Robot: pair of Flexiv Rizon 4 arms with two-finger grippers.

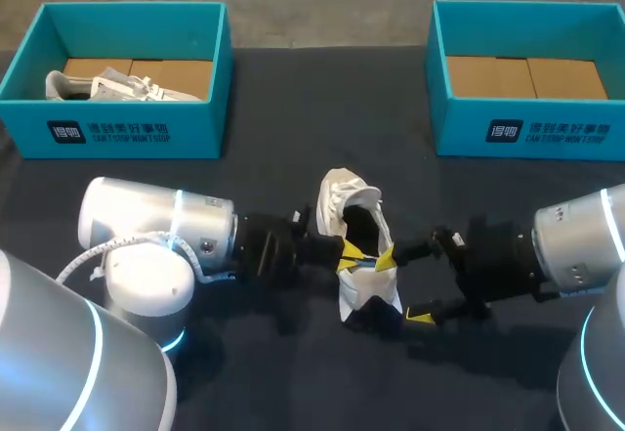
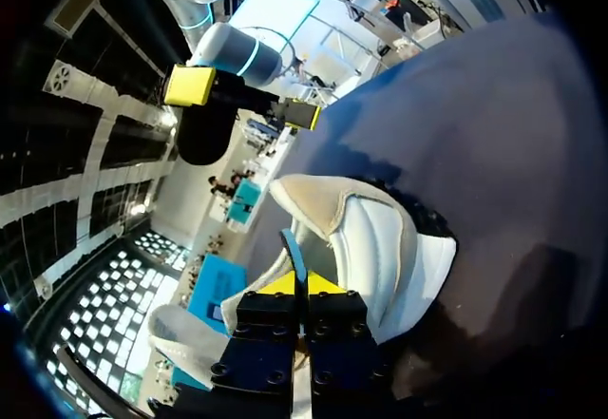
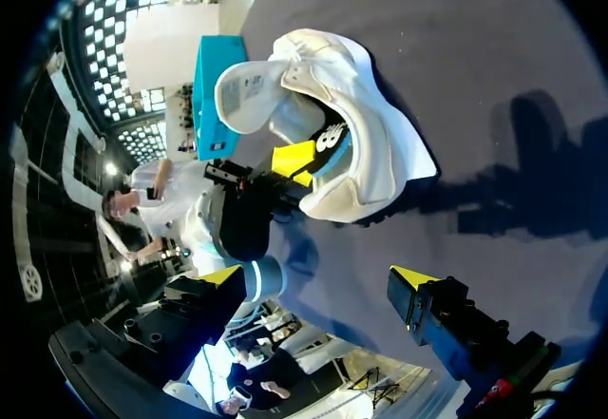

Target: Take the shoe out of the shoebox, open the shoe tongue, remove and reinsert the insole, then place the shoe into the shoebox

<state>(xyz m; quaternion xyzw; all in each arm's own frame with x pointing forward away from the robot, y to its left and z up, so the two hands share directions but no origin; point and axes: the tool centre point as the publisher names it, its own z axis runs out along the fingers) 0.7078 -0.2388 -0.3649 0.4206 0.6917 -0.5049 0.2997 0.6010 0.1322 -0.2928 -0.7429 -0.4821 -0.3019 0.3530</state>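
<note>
A white shoe (image 1: 356, 218) lies on the dark table between my two arms, its tongue folded back and its opening dark. My left gripper (image 1: 352, 258) reaches into that opening from the left. In the left wrist view its yellow tips (image 2: 304, 282) are pressed together on the thin edge of the blue insole (image 2: 293, 251). The right wrist view shows the blue insole (image 3: 334, 145) inside the shoe (image 3: 366, 124) beside the left gripper's yellow tip. My right gripper (image 1: 403, 286) stands open at the shoe's right side, both tips clear of the shoe, nothing between its fingers (image 3: 410, 276).
A teal shoebox (image 1: 132, 136) at the back left holds another white shoe (image 1: 107, 86). A second teal shoebox (image 1: 469, 133) at the back right shows only its cardboard bottom. Dark table stretches between the boxes and the arms.
</note>
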